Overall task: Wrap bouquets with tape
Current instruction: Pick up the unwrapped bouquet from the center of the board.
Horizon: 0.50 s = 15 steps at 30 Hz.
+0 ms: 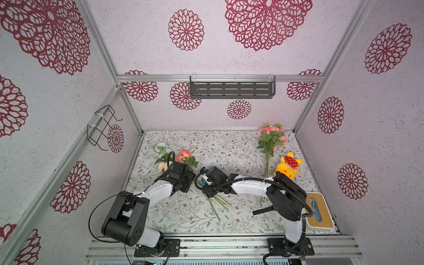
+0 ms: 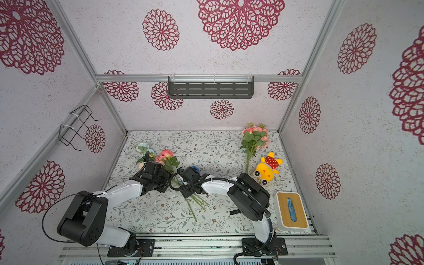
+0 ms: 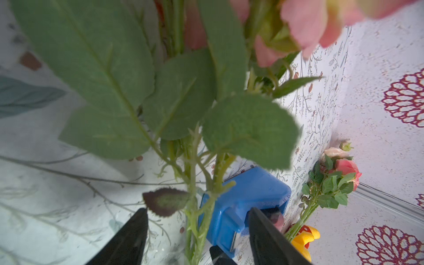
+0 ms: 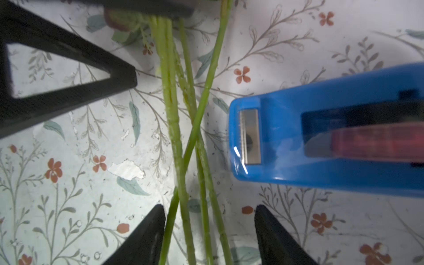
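One of the bouquets (image 1: pixel 184 157), with pink, peach and pale blue blooms, lies at the left of the table, its long green stems (image 1: pixel 215 204) running toward the front. My left gripper (image 3: pixel 198 213) is open astride those stems just below the leaves. My right gripper (image 4: pixel 210 208) is open too, with several stems (image 4: pixel 176 137) between its fingers, one brushing a finger (image 4: pixel 156 222). The tape sits in a blue dispenser (image 4: pixel 321 137) lying right beside the stems, its reddish roll (image 4: pixel 376 142) showing. The other bouquet (image 1: pixel 270 137) lies at the back right.
A yellow plush toy (image 1: pixel 288 167) lies at the right, near the second bouquet's stems. A white box with a wooden lid (image 1: pixel 319 211) stands at the front right corner, with a black wristwatch (image 1: pixel 263 210) next to it. A grey shelf (image 1: pixel 231 88) hangs on the back wall.
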{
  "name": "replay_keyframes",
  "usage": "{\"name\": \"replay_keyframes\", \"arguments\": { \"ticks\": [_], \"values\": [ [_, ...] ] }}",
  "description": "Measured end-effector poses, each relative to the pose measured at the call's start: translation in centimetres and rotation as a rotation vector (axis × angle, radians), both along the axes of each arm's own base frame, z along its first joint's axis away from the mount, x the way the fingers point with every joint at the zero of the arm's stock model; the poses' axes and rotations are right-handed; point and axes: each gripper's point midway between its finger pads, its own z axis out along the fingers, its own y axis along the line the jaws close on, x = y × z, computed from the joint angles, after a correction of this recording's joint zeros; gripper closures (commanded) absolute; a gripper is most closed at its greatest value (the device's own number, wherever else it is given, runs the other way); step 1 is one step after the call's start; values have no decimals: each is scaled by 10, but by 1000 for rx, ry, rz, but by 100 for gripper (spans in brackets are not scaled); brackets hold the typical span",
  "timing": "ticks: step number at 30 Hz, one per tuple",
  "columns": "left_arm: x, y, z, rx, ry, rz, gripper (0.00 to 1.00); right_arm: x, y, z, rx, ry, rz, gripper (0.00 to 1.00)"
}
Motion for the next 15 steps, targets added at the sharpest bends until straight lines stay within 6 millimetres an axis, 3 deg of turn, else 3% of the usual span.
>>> {"name": "replay_keyframes", "arguments": {
  "ticks": [6, 15],
  "values": [
    [-1, 0, -4, -2, 8, 7, 29, -1, 2, -9, -29, -12, 0, 39],
    [2, 0, -5, -11, 6, 19, 29, 11, 0, -12, -82, -55, -39, 65]
  ]
}}
